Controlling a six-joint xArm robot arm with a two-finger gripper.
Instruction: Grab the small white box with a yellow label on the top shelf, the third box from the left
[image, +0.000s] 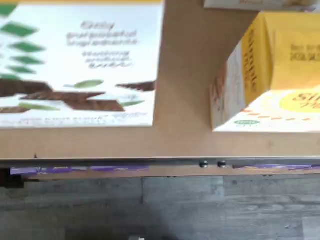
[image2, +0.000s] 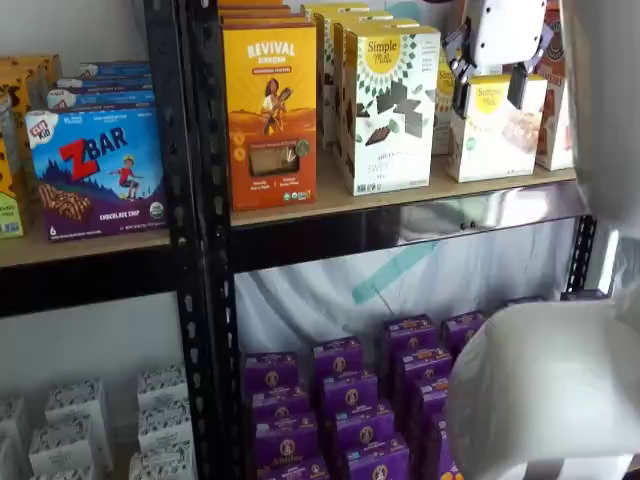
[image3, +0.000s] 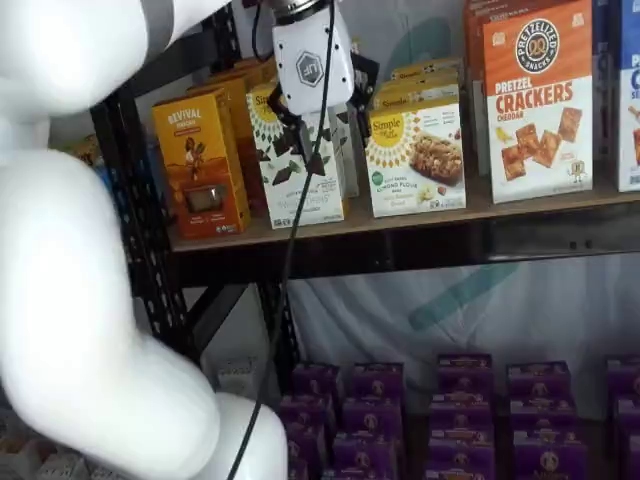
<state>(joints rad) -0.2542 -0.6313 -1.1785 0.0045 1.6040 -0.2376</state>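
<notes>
Small white box: upright near the top shelf front edge, close to the claw; black fingers parted, nothing gripped yet.

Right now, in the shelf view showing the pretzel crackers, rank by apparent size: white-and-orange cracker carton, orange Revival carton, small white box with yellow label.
1. White-and-orange cracker carton, though it may sit nearer the camera.
2. Orange Revival carton.
3. Small white box with yellow label, clearly shortest.

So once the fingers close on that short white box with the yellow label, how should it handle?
The small white box looks like thin cardboard, so probably light and slightly crushable. Its printed faces seem smooth, perhaps slippery. Squat, it likely slides on the top shelf rather than tipping.
</notes>
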